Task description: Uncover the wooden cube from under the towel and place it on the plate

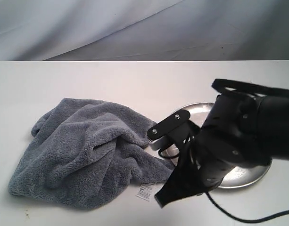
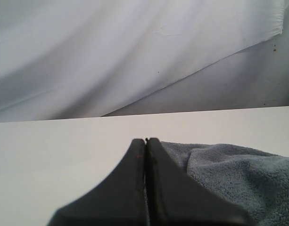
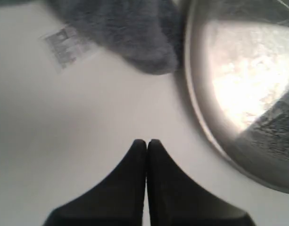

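Observation:
The blue-grey towel lies crumpled on the white table, left of centre, with its white label at the near edge. The wooden cube is hidden. The shiny silver plate sits just right of the towel, largely covered by my right arm. My right gripper is shut and empty, pointing down over bare table beside the label, between the towel and the plate. My left gripper is shut with nothing in it, held well above the table; it does not show in the exterior view.
A white tabletop stretches behind the towel and plate, with a draped pale cloth backdrop beyond its far edge. A black cable trails from the right arm across the near right of the table.

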`<move>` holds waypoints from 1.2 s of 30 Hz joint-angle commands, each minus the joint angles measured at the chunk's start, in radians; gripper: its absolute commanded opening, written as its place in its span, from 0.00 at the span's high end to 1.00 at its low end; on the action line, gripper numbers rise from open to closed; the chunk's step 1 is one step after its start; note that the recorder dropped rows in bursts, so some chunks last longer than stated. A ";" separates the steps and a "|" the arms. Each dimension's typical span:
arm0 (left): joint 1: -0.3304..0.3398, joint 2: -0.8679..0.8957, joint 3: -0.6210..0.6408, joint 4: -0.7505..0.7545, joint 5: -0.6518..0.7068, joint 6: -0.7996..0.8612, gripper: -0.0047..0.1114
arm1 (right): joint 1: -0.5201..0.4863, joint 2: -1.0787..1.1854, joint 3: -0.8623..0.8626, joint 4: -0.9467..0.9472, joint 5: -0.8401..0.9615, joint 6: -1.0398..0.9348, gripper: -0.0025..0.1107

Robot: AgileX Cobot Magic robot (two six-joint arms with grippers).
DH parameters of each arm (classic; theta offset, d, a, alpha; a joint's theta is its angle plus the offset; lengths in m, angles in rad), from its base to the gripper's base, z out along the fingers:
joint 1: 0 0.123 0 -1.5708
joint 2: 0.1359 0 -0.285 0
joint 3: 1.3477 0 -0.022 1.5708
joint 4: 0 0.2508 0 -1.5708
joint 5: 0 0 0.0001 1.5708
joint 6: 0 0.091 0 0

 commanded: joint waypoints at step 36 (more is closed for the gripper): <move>-0.005 -0.004 0.004 -0.002 -0.002 -0.003 0.96 | -0.252 0.538 -0.923 0.376 -0.028 -0.255 0.98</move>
